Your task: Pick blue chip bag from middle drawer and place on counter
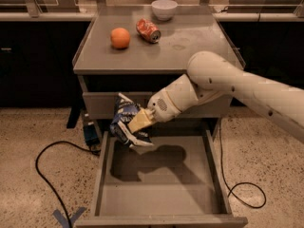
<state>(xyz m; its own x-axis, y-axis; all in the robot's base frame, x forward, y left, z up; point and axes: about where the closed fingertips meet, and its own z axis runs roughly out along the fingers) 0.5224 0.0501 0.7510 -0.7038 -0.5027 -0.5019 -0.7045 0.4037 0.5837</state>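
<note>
Above the left rear of the middle drawer (161,194), the blue chip bag (122,120) is being clamped between the closed pincer (137,123).

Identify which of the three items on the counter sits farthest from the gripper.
The white bowl, at the counter's back edge, behind the orange and the crushed can. The gripper holds the blue chip bag above the open middle drawer.
</note>
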